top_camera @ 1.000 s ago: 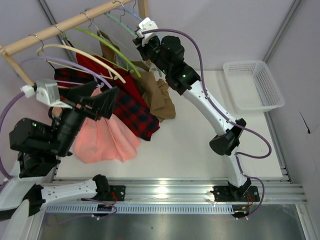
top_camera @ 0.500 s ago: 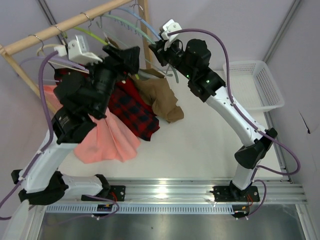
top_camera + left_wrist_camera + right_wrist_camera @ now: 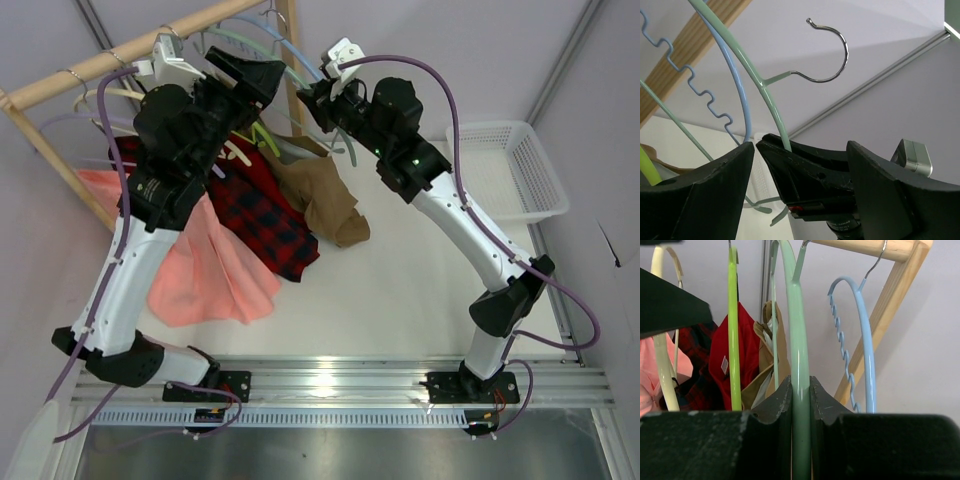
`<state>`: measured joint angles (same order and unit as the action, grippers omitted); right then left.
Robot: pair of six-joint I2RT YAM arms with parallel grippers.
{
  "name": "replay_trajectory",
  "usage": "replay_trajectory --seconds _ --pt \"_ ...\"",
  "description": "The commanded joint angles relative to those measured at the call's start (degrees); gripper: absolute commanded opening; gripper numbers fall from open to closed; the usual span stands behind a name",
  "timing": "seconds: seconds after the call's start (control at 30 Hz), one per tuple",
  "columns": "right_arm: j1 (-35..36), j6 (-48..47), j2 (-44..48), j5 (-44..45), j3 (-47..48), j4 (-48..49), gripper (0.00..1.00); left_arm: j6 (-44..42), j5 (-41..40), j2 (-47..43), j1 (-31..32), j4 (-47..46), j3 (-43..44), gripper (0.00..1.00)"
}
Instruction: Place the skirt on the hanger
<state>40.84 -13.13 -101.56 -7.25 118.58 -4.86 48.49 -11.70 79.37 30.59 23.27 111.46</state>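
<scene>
My right gripper (image 3: 312, 100) is shut on the arch of the pale sage-green hanger (image 3: 800, 365), high up beside the wooden rail (image 3: 120, 55). In the left wrist view the hanger (image 3: 771, 102) has its silver hook (image 3: 832, 55) free in the air. The tan skirt (image 3: 325, 195) hangs crumpled just below the right gripper and trails onto the table; it also shows behind the hanger in the right wrist view (image 3: 771, 340). My left gripper (image 3: 265, 80) is open and empty, raised close to the right gripper, with its fingers (image 3: 715, 195) on either side of the held hanger but not touching it.
The red-and-black plaid skirt (image 3: 265, 220) and the salmon-pink skirt (image 3: 205, 270) hang at the left. A lime-green hanger (image 3: 733, 330), a light blue hanger (image 3: 867, 340) and a cream hanger (image 3: 660, 340) hang on the rail. A white basket (image 3: 505, 170) stands at the right.
My left arm has swung across from the left to the rail, right beside the right gripper. The right gripper moved a little right with the hanger and skirt, then held still.
</scene>
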Motion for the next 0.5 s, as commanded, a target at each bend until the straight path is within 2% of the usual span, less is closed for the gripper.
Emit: replay_trajectory --seconds 0.0,0.17,0.3,0.47 --pt "0.64 1.96 4.00 -2.60 1.91 14.00 0.00 4.86 7.83 0.08 -1.58 -2.61 1.21 0.80" --pt "1.96 0.12 3.74 -1.37 1.91 14.09 0.00 6.18 8.36 2.71 -1.94 -6.29 1.13 0.76" --pt "2.84 -0.67 3.30 -0.58 2.18 13.48 0.00 6.88 7.75 5.61 -2.02 -4.72 3.93 0.73" --pt "3.54 -1.11 3.56 -0.40 1.83 13.39 0.00 8.72 5.29 6.23 -2.73 -6.30 1.05 0.69"
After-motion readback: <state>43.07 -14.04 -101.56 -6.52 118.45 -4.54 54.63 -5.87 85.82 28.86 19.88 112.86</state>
